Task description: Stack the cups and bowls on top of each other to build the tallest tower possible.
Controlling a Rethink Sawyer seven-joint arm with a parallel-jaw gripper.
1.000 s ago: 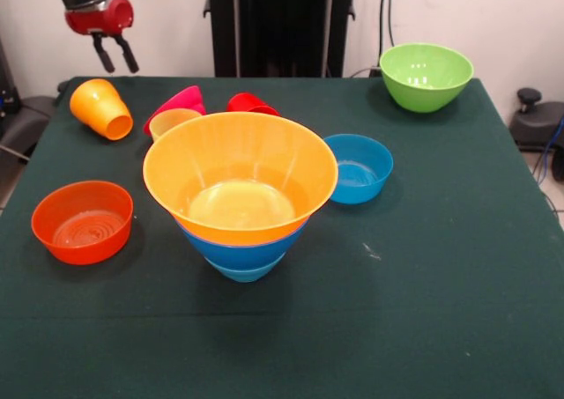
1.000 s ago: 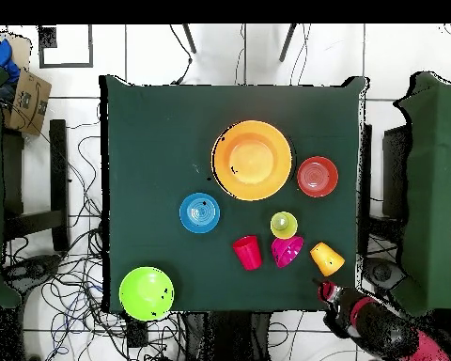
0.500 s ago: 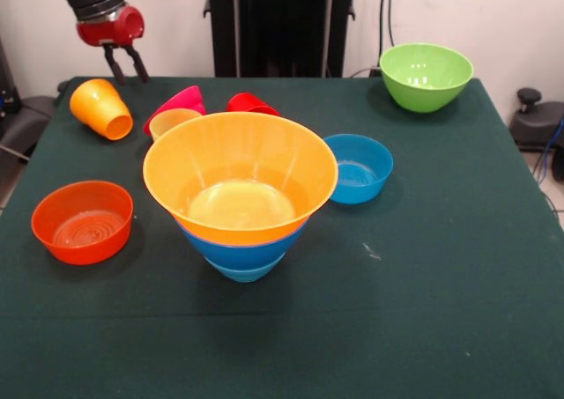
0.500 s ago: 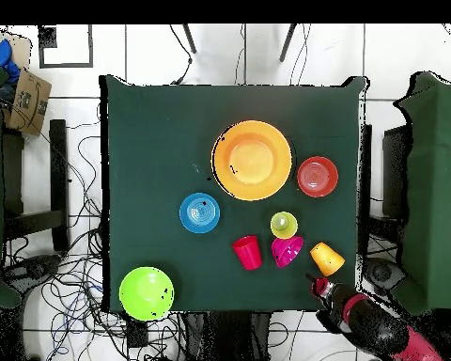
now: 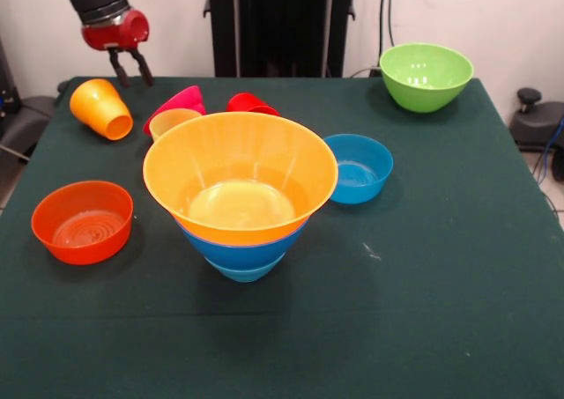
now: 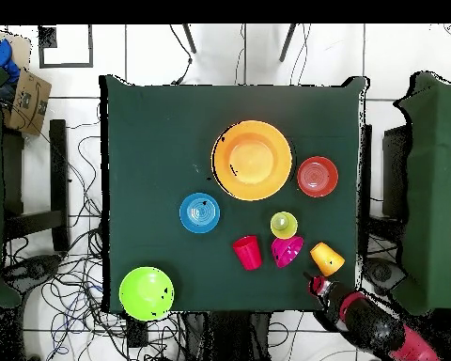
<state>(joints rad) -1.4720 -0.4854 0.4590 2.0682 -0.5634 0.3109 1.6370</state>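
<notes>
The tower stands mid-table: a wide yellow-orange bowl over a large blue bowl over a small light-blue one. An orange-yellow cup lies on its side at the far left. Behind the tower are a magenta bowl, a yellow cup and a red cup. A shallow orange bowl, a small blue bowl and a lime green bowl sit apart. My gripper hangs open and empty, above and just behind the orange-yellow cup.
The dark green table has cables and chairs around its sides in the overhead view. A black post rises behind the far edge.
The gripper has moved slightly right and down over the table's far left part, nearer the orange-yellow cup. The cups and bowls have not moved.
</notes>
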